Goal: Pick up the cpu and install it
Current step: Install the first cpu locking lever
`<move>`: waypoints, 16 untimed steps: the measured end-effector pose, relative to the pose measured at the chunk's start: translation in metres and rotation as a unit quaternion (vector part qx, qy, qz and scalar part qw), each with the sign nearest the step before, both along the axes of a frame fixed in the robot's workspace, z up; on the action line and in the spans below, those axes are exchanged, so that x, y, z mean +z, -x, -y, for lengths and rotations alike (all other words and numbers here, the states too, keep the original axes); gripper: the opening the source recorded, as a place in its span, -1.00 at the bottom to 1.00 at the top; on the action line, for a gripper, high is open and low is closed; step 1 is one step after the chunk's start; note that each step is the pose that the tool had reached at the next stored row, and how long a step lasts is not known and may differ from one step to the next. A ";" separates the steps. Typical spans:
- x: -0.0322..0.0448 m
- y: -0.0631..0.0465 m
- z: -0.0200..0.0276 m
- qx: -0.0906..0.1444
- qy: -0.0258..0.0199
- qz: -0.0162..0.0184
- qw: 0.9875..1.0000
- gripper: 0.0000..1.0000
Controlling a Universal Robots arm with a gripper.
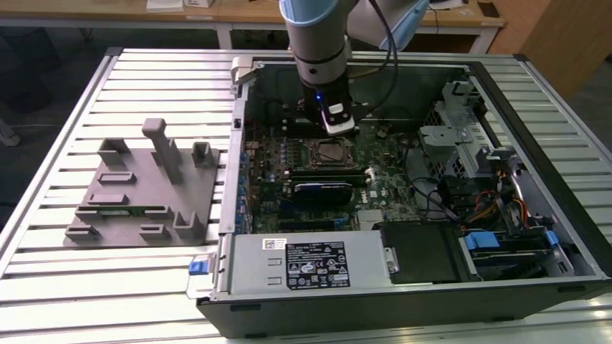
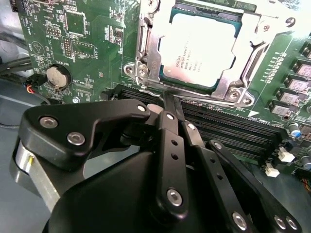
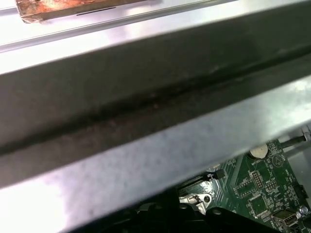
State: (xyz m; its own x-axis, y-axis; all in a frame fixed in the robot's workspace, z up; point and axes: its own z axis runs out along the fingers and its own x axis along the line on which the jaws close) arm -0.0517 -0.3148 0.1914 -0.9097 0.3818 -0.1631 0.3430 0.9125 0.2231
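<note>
The cpu [image 2: 201, 51] lies flat in the motherboard socket [image 2: 146, 53], its silvery top facing up, framed on its sides by the metal retention bracket; it appears already seated there rather than in my grip. From my claw [image 2: 167, 104] it sits just ahead of the fingertips and below them, near but apart, with a bare strip of bracket and the edge of the memory slots [image 2: 228, 128] between us. The chip is square, so it offers no long axis; its edges run roughly in line with the socket frame, and in the second wrist view the nearest edge lies crosswise to the line my fingers point along.

My claw holds nothing. Its black fingers [image 2: 171, 126] are drawn together, tips closed or nearly so, pointing toward the socket's near edge.

Further out from the socket, a coin cell [image 2: 57, 76] sits on the green board [image 2: 87, 43] off to one side. In the exterior view my arm [image 1: 320, 50] hangs down inside the open computer case [image 1: 402, 301], right over the socket region. The grey fixture block [image 1: 143, 190] rests on the slatted bench [image 1: 57, 143] outside the case, well apart from my claw, toward the exterior view's left.
</note>
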 end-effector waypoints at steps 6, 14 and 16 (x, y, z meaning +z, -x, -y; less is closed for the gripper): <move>-0.0002 0.000 0.0000 0.000 0.000 0.000 1.000 -0.79; 0.0043 0.000 0.0000 0.000 0.000 0.000 1.000 -0.79; 0.0057 0.000 0.0000 0.000 0.000 0.000 1.000 -0.79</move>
